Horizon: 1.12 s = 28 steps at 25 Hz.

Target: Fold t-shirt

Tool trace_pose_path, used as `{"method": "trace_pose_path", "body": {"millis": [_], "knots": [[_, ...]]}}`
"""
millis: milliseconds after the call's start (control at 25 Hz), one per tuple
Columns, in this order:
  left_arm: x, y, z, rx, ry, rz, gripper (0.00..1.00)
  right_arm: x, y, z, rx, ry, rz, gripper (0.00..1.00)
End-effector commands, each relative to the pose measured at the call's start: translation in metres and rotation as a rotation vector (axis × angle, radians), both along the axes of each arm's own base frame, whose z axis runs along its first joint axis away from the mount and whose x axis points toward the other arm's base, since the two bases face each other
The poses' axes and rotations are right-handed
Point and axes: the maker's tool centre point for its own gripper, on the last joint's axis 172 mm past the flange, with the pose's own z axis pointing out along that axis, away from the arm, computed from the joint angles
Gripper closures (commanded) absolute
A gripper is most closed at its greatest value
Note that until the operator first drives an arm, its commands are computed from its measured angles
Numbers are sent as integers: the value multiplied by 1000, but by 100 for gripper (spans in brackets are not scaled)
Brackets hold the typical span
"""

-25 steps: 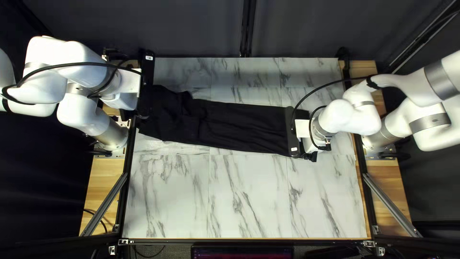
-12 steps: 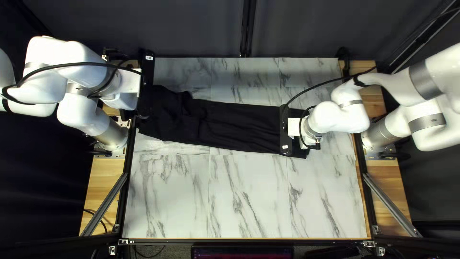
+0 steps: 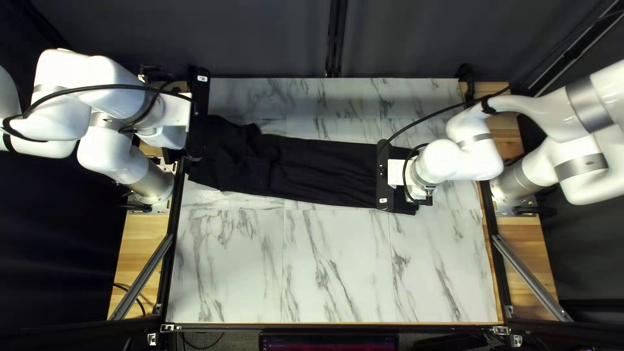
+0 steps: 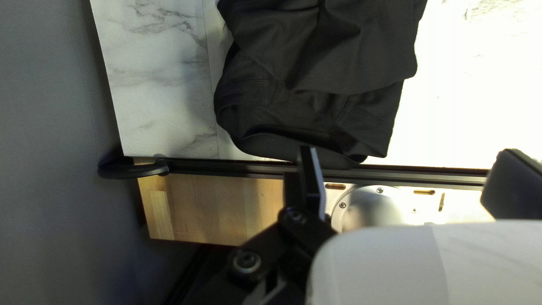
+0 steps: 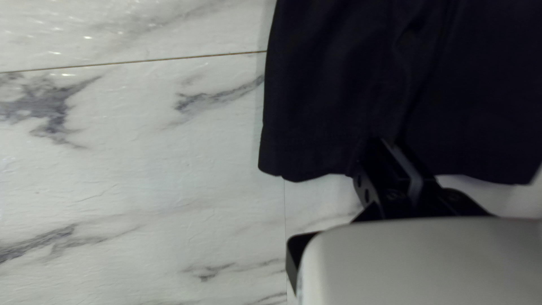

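A long black garment (image 3: 325,169) lies crosswise on the table, rumpled at its left part. My left gripper (image 3: 198,117) is over that left end; the left wrist view shows the left gripper (image 4: 406,169) open with nothing between its fingers, the garment's folded end (image 4: 293,149) just ahead. Over the other end is my right gripper (image 3: 385,177). In the right wrist view, the right gripper (image 5: 395,148) is shut on the garment (image 5: 333,101) near its hem, where creases run toward the fingertips; the exact pinch is dark.
The marbled table (image 3: 338,266) shows bare in front of the garment and in a strip behind it. Dark rails run along its left and right edges, with wooden boards (image 3: 140,253) outside them. A screen (image 3: 328,341) stands beyond the near edge.
My right gripper has moved left over the garment's end, mostly in the first half second, exposing more hem on its right. The left arm and the rumpled end look unmoved.
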Motion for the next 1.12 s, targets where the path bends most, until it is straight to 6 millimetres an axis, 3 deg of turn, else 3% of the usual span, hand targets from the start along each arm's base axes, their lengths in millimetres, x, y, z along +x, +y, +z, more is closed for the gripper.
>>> {"method": "trace_pose_path", "body": {"millis": [40, 200, 360, 400, 440, 480, 1000, 1120], "knots": [[0, 0, 0, 0, 0, 0, 0, 0, -3, 21, -32, -6, -14, 100], [0, 0, 0, 0, 0, 0, 0, -14, -19, 27, -41, -5, -36, 100], [0, 0, 0, 0, 0, 0, 0, -33, -46, 14, -19, -1, -59, 100], [0, 0, 0, 0, 0, 0, 0, -34, -49, 11, -13, 0, -61, 65], [0, 0, 0, 0, 0, 0, 0, -34, -52, 7, -2, 1, -61, 10], [0, 0, 0, 0, 0, 0, 0, -34, -55, 5, 6, 4, -61, 0], [0, 0, 0, 0, 0, 0, 0, -30, -52, 26, 16, -17, -59, 0], [0, 0, 0, 0, 0, 0, 0, -33, -62, 24, 25, -15, -62, 0]]}}
